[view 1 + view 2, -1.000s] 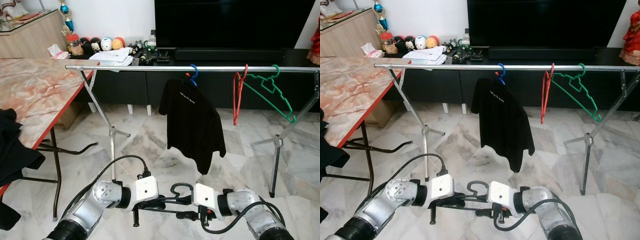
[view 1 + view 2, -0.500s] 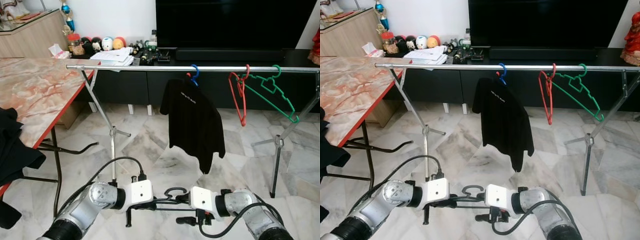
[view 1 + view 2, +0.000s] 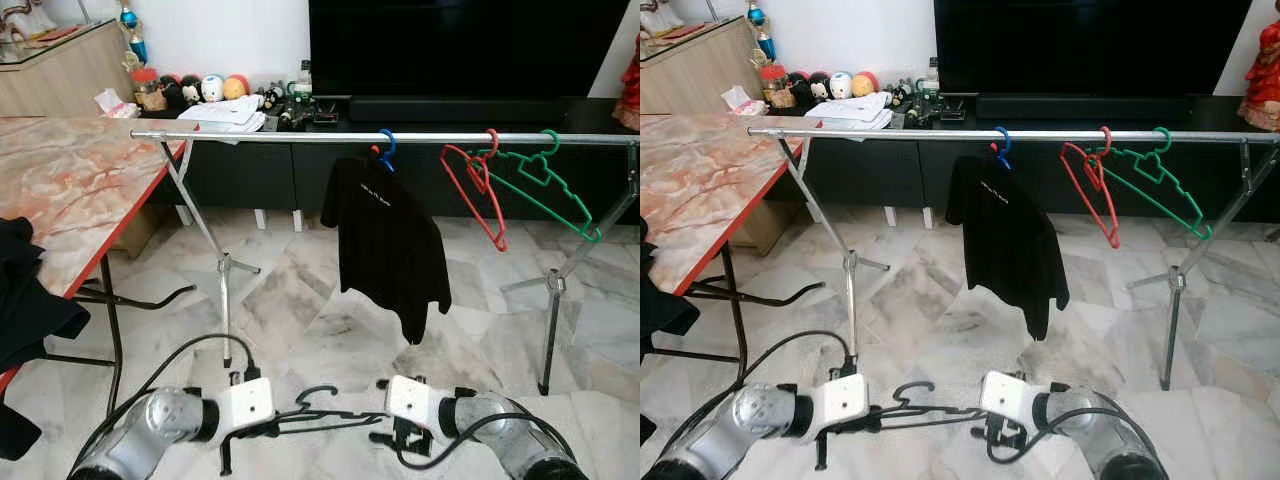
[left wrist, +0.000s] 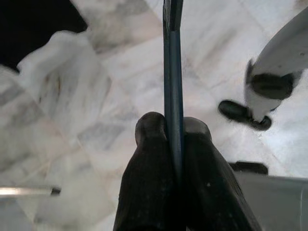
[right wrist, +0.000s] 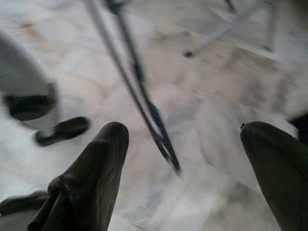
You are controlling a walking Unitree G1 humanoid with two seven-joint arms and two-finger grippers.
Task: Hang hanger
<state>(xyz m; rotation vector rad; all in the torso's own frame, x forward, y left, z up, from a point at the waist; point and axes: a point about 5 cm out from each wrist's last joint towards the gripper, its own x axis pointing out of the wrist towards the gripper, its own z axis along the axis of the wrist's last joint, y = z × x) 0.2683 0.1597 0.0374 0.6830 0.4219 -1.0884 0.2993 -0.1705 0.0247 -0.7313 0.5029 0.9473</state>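
Dark hanger [image 4: 173, 72] pinched edge-on, left end effector [image 4: 172, 126], hook cropped

- The hanger [image 5: 144, 103] is blurring in the right wrist view.
- The rail [image 3: 400, 137] is running off the picture's right edge.
- The table [image 3: 60, 190] is getting cut at the left.

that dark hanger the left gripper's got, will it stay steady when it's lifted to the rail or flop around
The dark hanger looks like thin plastic, so probably light and fairly stiff. The left gripper is shut on one end only, while the right gripper is open and apart from it, so the free end may sag or swing. The narrow bar between smooth fingers could also twist in the grip.
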